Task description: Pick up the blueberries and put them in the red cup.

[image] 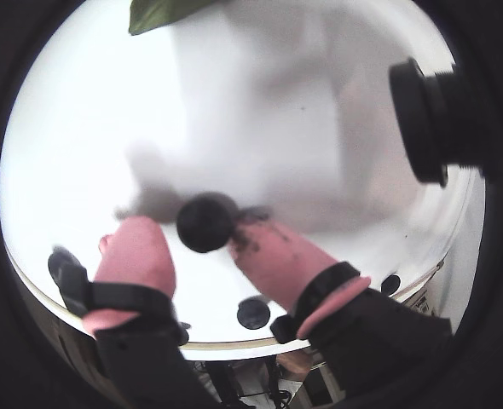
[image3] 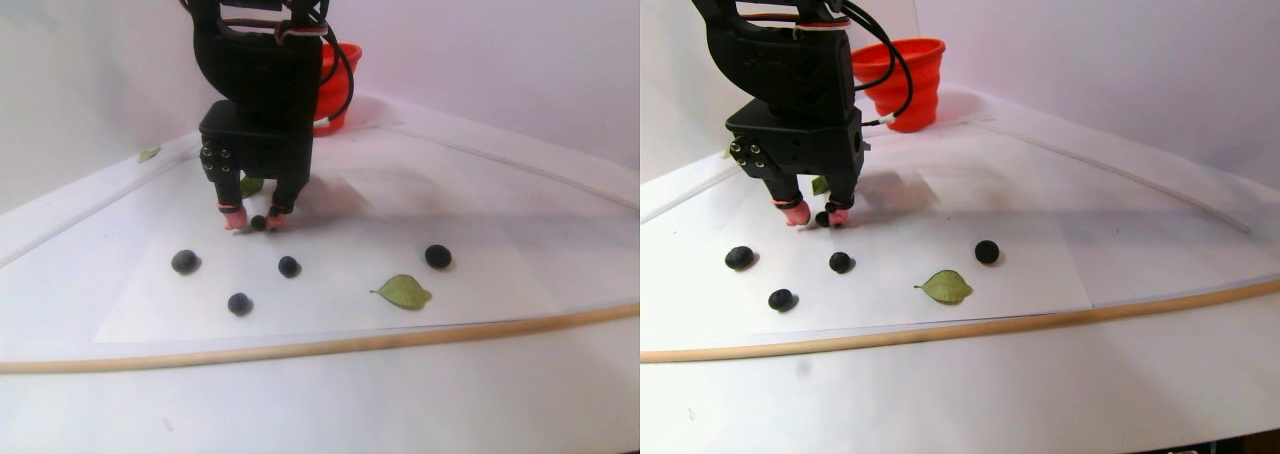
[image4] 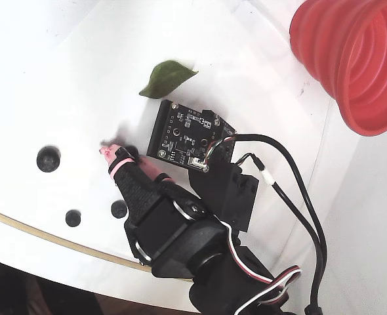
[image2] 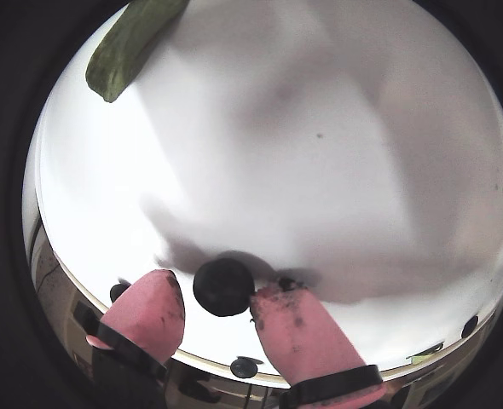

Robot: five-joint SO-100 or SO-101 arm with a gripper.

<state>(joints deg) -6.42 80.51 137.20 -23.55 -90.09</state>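
Note:
One blueberry lies on the white table between the pink fingertips of my gripper. The jaws stand open around it: the berry touches the right fingertip, and a gap shows on its left side. The other wrist view shows the same berry low between the tips of the gripper. In the stereo pair view the gripper points straight down at the table. Several more blueberries lie in front of it. The red cup stands upright at the far edge, behind the arm.
A green leaf lies on the white sheet near the front. A second leaf lies just behind the gripper. A wooden strip runs along the table's front. A black camera lens juts in at the right of a wrist view.

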